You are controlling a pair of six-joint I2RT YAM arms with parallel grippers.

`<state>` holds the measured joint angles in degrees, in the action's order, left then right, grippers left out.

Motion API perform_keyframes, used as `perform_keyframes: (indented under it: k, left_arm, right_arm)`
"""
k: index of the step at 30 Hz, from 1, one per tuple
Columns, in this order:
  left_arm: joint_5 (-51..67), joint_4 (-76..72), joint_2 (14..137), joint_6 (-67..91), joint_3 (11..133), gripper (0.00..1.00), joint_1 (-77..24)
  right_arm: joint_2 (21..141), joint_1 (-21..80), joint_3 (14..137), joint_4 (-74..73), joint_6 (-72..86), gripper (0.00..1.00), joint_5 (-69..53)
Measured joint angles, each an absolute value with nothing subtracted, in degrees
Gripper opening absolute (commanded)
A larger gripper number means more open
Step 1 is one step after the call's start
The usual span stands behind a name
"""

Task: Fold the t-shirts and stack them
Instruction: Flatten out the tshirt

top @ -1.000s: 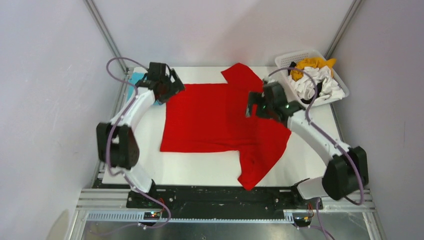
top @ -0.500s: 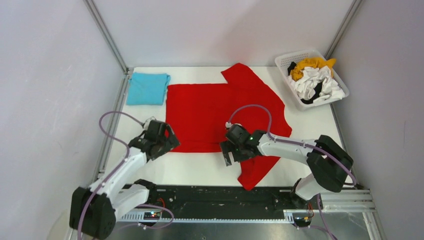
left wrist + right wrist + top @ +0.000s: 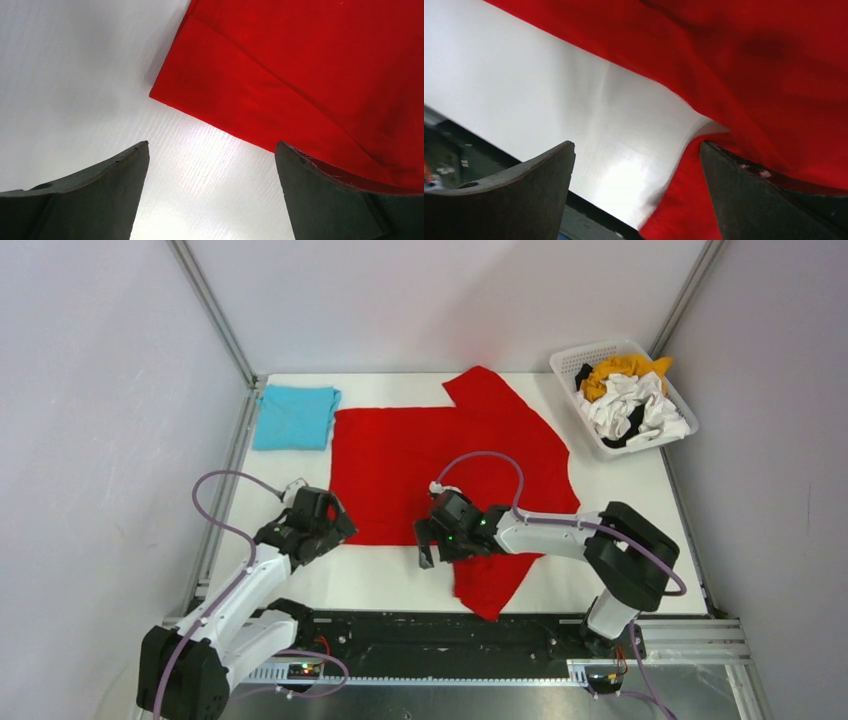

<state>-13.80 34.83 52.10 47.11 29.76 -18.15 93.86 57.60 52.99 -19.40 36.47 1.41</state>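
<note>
Red t-shirt [image 3: 440, 460] lies spread flat, its near hem just ahead of both grippers. The left gripper [image 3: 210, 150], fingers apart, hovers with the hem corner just beyond its tips. The right gripper [image 3: 636, 150], likewise apart, faces the hem beside the rumpled sleeve. Each should pinch every layer squarely, then both lift evenly. Beyond the left gripper lies the folded blue t-shirt [image 3: 293, 417].

Top view: bright, even, diffuse light, sharp throughout. Only faint soft shadows fall on the table [image 3: 380, 575] beside the red shirt [image 3: 440, 440].

Left wrist view: white glare patch on the table just below the red shirt's corner, soft grey shadow along its left edge.

Right wrist view: red shirt blurred, glare on the table beside it, fingers [image 3: 509, 200] dark and soft-edged.
</note>
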Motion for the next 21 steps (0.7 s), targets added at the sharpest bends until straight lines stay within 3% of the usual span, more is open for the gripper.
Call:
perform_keyframes:
  k: [6, 12, 21]
  left_arm:
    - [-13.8, 34.8, 52.8, 47.0, 29.8, 1.00, -18.2]
    - [-14.0, 34.8, 52.1, 47.0, 29.8, 1.00, -18.2]
    - [-15.6, 34.8, 52.0, 47.1, 29.8, 1.00, -18.1]
  right_arm:
    - [99.9, 57.9, 57.5, -9.5, 37.5, 0.99, -4.3]
    - [100.0, 59.9, 58.9, -12.1, 37.2, 0.99, -2.4]
    - [81.6, 61.5, 55.9, -24.5, 34.3, 0.99, 4.1]
